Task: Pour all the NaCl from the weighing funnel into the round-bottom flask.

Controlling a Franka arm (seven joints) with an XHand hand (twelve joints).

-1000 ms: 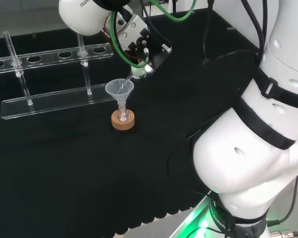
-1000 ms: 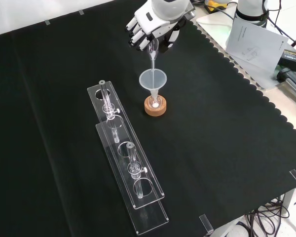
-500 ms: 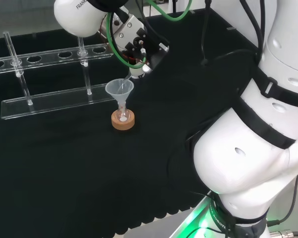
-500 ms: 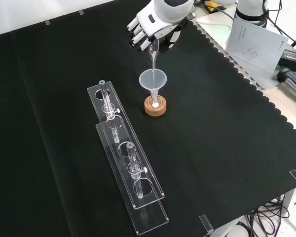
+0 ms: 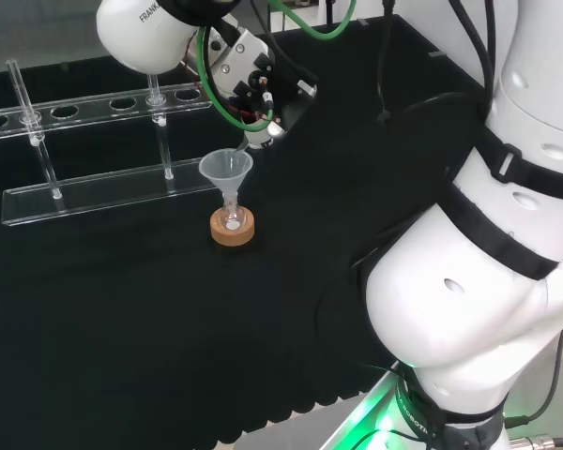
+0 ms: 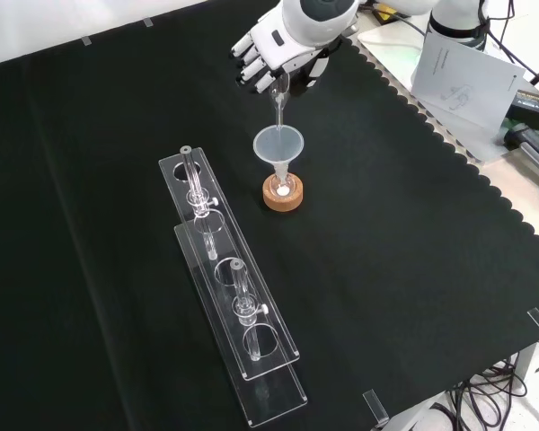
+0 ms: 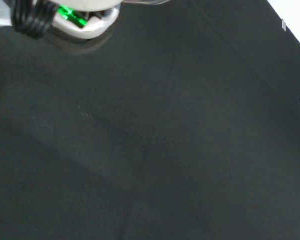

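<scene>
A small round-bottom flask (image 6: 282, 188) stands on a cork ring (image 6: 283, 195) with a clear plastic funnel (image 6: 278, 145) in its neck; white powder shows in the flask's bulb (image 5: 232, 225). Above it the hand (image 6: 274, 49) is shut on a clear weighing funnel (image 6: 278, 94), tipped so its thin stem points down into the plastic funnel's mouth (image 5: 227, 166). In the head view the hand (image 5: 253, 80) hangs up and to the right of the funnel, and the weighing funnel's stem (image 5: 243, 148) reaches its rim.
A clear acrylic rack (image 6: 229, 283) with two glass tubes lies left of the flask in the front view, and behind it in the head view (image 5: 103, 187). Papers (image 6: 463, 76) and cables lie past the cloth's scalloped edge. The arm's white links (image 5: 488, 244) stand at the head view's right.
The hand has stayed almost still, with the weighing funnel still tipped over the plastic funnel.
</scene>
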